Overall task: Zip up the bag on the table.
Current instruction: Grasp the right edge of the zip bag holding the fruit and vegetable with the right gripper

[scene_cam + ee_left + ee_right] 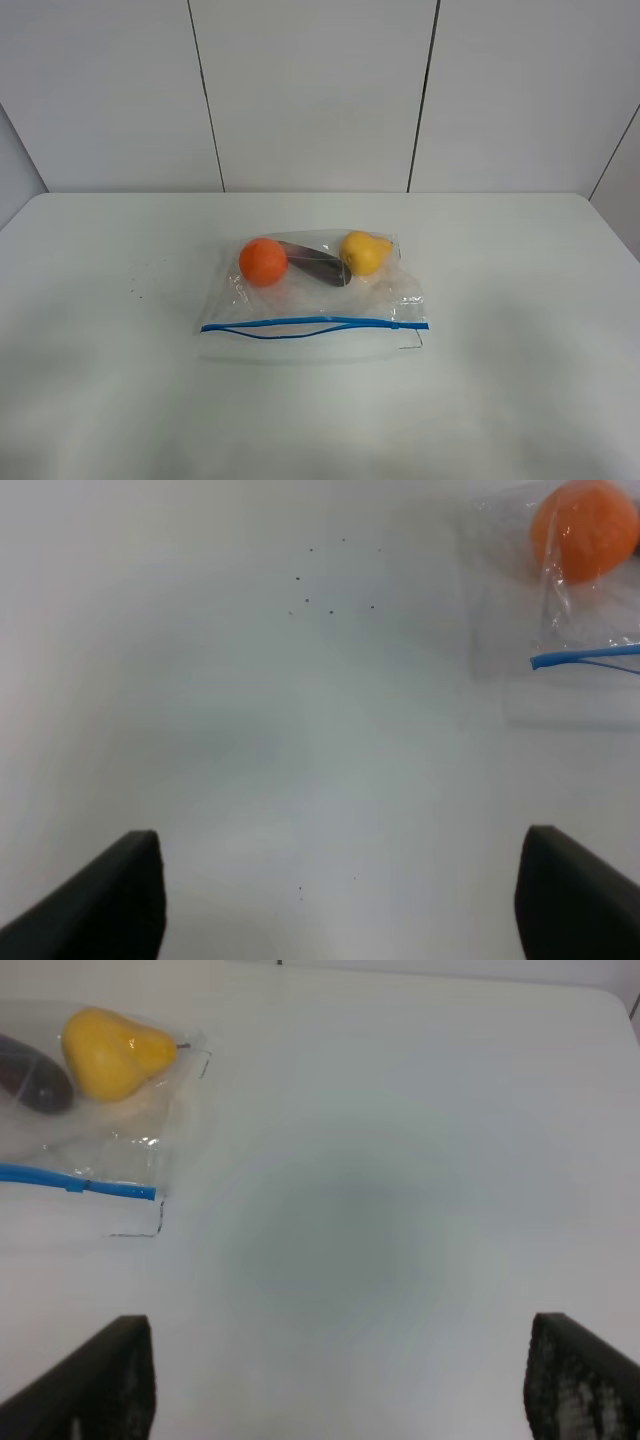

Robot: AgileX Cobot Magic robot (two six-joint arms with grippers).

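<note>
The white table (100, 380) takes a little more than half of the high view, and behind it stands a pale wall (310, 90) made of panels with dark seams. The bag (310, 300) lies flat about in the middle of the table. It is clear and crinkled.

My left gripper (340, 908) hangs over bare table at the left of the bag. Its two dark fingers (100, 905) are spread wide and nothing is between them. My right gripper (340, 1388) hangs over bare table at the right of the bag, also spread wide and holding nothing. Neither one touches the bag.

Inside the bag, on the far side, three things lie in a row. An orange fruit (263, 261) is at the left and a yellow pear (364, 252) at the right. A dark purple item (318, 267) lies between them, close against both.

The blue zip strip (395, 324) runs along the near edge of the bag, from side to side. At the right end its two blue lines go together as one. From the middle toward the left they separate, and the nearer line bows a little toward the front, so this part of the mouth is not closed.

Some small dark specks (330, 605) lie on the table at the left of the bag, apart from it.
</note>
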